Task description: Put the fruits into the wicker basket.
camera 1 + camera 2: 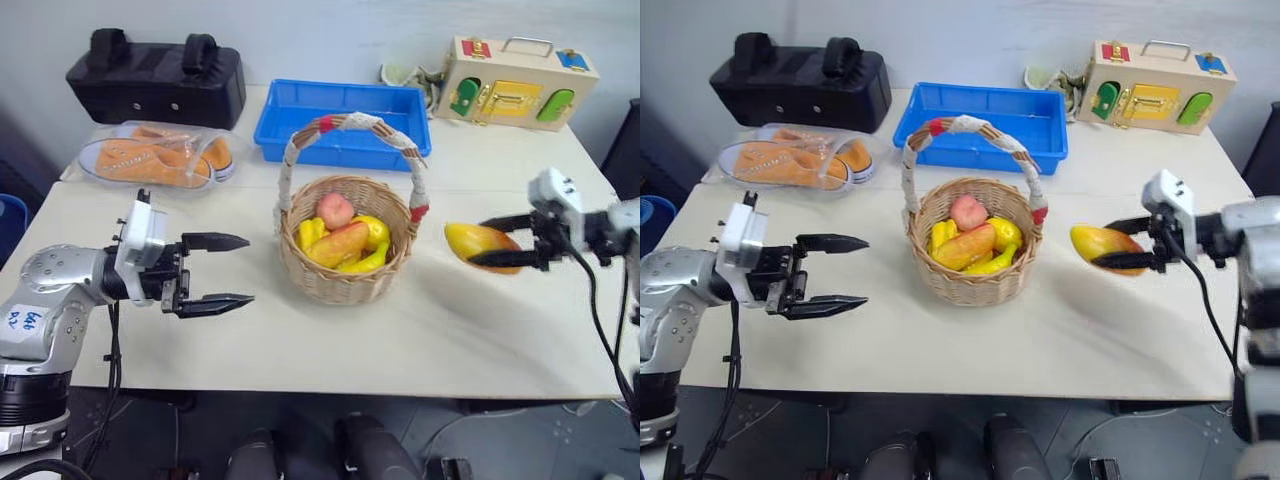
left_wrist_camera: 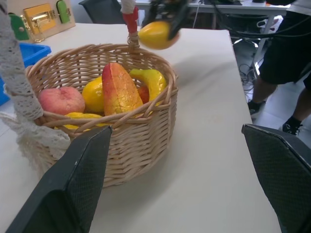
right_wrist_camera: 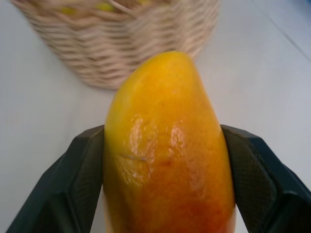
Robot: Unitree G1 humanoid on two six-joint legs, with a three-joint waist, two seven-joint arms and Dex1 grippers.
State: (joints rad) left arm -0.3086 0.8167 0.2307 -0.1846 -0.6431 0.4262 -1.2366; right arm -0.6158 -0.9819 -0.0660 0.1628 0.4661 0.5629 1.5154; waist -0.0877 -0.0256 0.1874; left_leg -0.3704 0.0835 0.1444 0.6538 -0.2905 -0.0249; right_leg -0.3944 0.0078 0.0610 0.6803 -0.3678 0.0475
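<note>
Spread-fingered, left gripper (image 1: 220, 272) hovers over bare table (image 1: 450, 340) beside the wicker basket (image 1: 345, 270). Right gripper (image 1: 500, 240) pinches a mango (image 1: 478, 243) above open tabletop, apart from the basket's rim.

Office or lab workspace: a plain cream rectangular table (image 1: 480, 340) stands against a bare wall, with black office chairs (image 2: 99, 9), desks and trailing cables (image 2: 252, 34) behind it.

Bare table (image 1: 480, 320) between held mango (image 1: 478, 243) and basket (image 1: 345, 280), arched handle (image 1: 350, 125) spanning its opening
</note>
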